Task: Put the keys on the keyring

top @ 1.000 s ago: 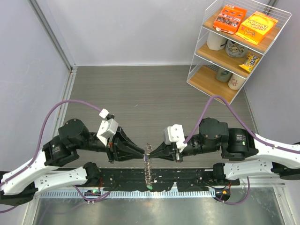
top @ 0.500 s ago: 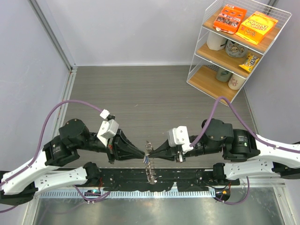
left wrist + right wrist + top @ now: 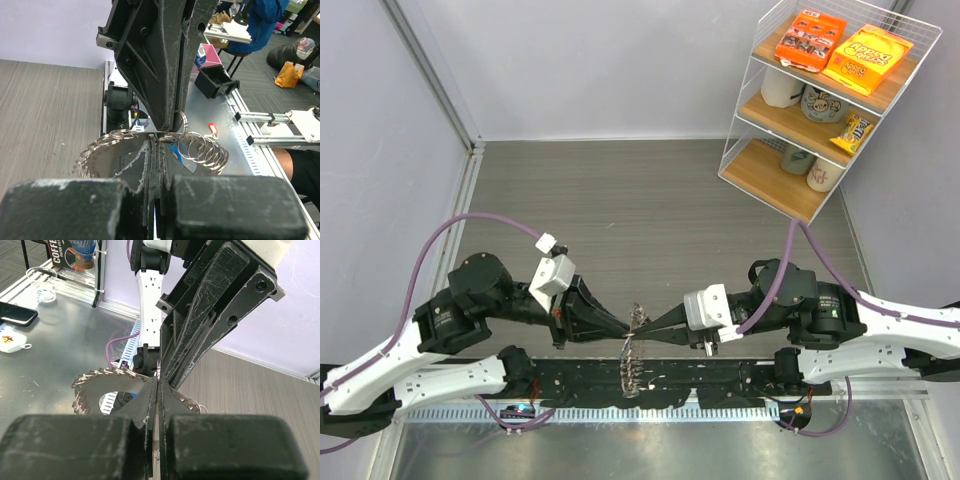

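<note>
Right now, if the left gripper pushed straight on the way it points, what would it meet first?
Most likely the right gripper: its tips face the left gripper almost touching, with only the pinched keyring between.

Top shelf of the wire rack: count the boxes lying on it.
2. On the top shelf of the wire rack, an orange-red box lies to the left in the top view. A yellow-orange box lies beside it on the right. No others show; none seem hidden.

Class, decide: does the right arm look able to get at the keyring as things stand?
Likely yes: the right claw is shut on the keyring, opposite the left claw; nothing lies between.
</note>
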### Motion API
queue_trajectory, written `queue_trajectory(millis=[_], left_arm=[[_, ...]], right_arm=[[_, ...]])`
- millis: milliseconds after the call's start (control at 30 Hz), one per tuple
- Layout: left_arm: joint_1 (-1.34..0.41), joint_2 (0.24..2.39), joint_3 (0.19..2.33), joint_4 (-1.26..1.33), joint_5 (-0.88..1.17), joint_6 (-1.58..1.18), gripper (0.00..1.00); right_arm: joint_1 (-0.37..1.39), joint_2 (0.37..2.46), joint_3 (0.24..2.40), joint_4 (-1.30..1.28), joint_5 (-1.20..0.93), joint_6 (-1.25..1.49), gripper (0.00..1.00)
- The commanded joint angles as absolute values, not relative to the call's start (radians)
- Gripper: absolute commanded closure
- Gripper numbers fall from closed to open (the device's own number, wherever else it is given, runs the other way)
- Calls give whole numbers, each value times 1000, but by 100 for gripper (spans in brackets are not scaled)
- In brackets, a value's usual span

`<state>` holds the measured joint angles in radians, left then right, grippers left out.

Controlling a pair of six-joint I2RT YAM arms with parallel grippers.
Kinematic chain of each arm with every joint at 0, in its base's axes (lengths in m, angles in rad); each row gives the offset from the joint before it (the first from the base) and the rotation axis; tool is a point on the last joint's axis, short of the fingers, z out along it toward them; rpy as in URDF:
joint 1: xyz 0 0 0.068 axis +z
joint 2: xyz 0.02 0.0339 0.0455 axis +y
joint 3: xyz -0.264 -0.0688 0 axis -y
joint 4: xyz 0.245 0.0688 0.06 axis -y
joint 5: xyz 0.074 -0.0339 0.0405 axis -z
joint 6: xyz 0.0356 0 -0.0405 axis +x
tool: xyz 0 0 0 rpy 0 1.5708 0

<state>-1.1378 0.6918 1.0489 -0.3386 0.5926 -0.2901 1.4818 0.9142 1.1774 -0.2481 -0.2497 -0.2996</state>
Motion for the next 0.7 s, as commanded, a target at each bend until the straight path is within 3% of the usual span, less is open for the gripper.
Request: queue_trajectory(millis=[0,200,300,667], left_arm=[[-1138,686,1051,-308,575,-288,97],[-1138,628,1034,-350,421,-253,65],[-1138,594,1023,-356,328,-245,57],[-1138,577,982,-376,163,-262,55]], right_arm=[[1486,885,1190,-127,-210,-330,94],[1486,874,1212,-184,-43,-310,94],[1488,873,1209,-212,41,-296,94],[1485,799,1034,-256,250,-249,94]])
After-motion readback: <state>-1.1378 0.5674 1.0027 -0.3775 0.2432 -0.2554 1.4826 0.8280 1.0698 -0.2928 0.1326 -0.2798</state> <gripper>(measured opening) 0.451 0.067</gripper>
